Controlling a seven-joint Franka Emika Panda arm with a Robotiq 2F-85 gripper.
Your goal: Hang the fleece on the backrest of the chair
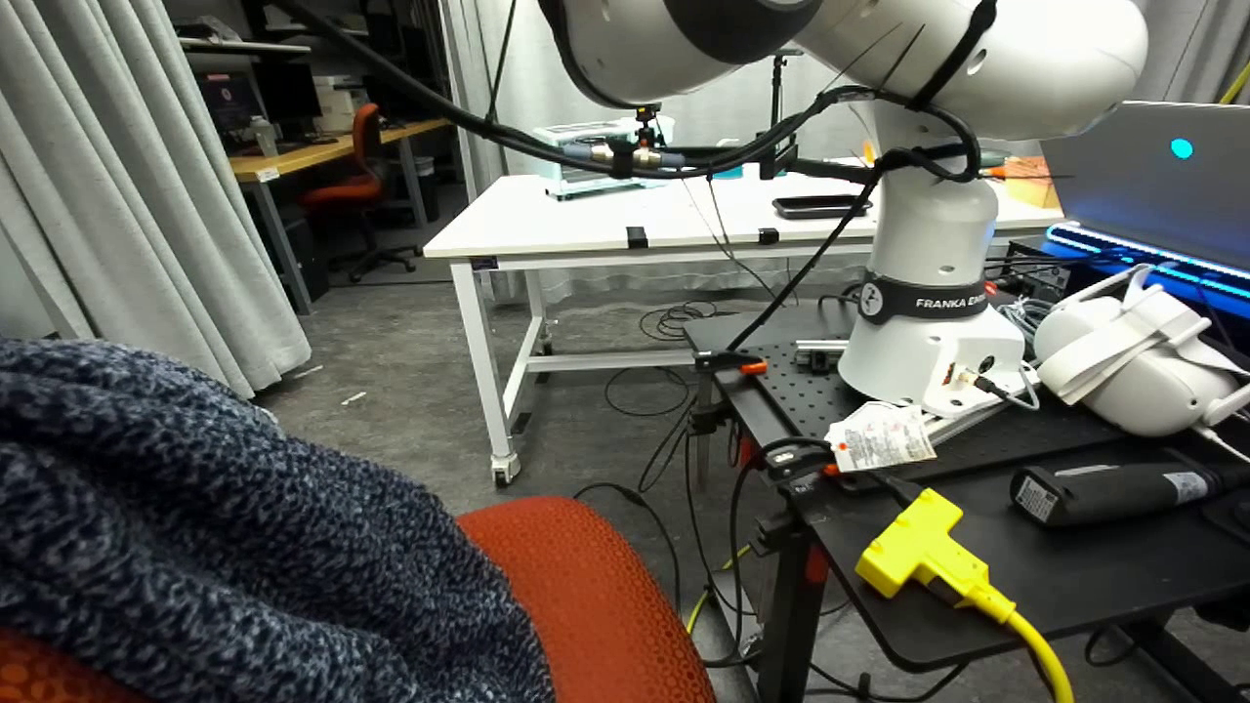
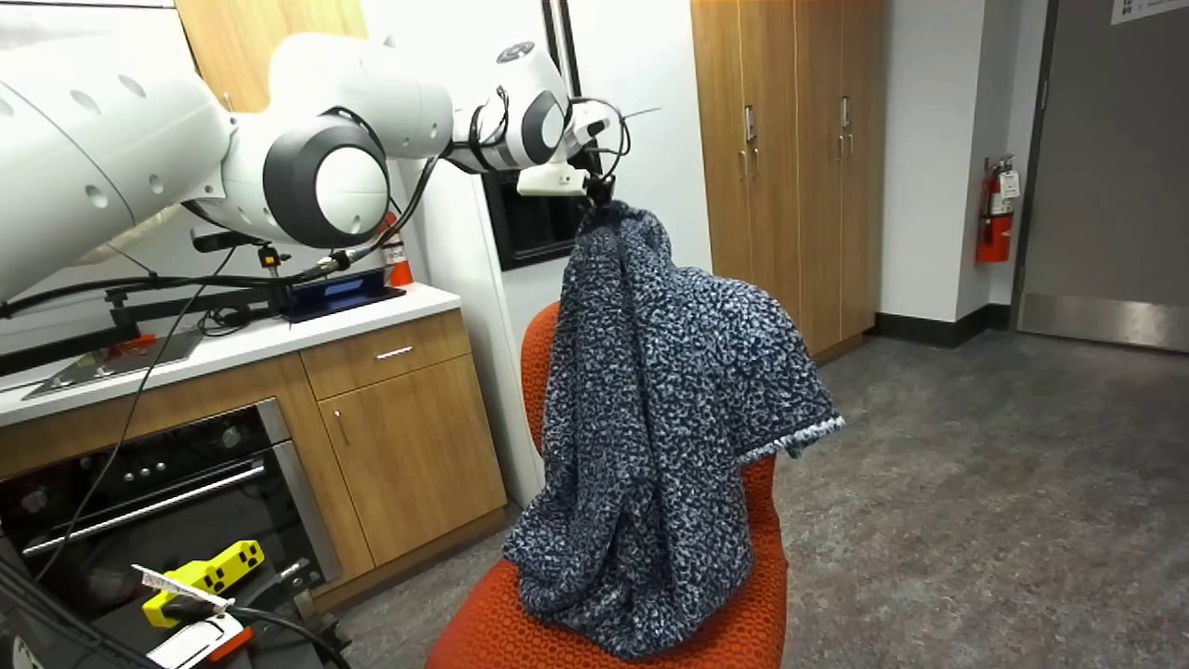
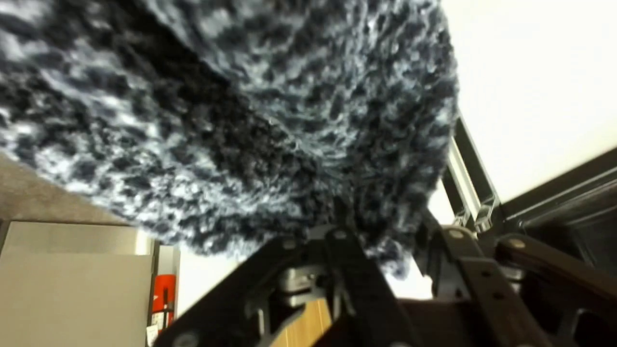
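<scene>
Against the front of the orange-red, rounded, fabric-covered backrest of the chair point(image 2: 536, 372), the soft navy and grey-white speckled fleece point(image 2: 641, 400) hangs in long folds, drawn up to a peak where the black-fingered gripper point(image 2: 599, 190) is opening to let go of it. That peak sits above the backrest's upper rim, presumably so that the cloth could be carried over and laid down; in the wrist view the creases run in toward the fingers. Beside the folds, part of the fleece lies across an upper corner, its pale hem point(image 2: 790, 440) jutting past the side, while the lower end bunches on what looks like the patterned orange-red seat point(image 2: 478, 623), which may take some of its weight. How much falls behind cannot be told. I judge the hanging well along; the peak probably needs to settle onto the rim now that the fingers are opening, lest the mass in front drag everything down. All around spreads a mottled grey floor point(image 2: 1003, 465); tall wood-grain cabinets point(image 2: 771, 167) stand beyond, and elsewhere are a white-topped wheeled table point(image 1: 566, 227), pale grey hanging curtains point(image 1: 117, 195) and a black stand point(image 1: 1074, 576) that carries the arm's white base point(image 1: 923, 356) and a bright yellow plug splitter point(image 1: 923, 547).
</scene>
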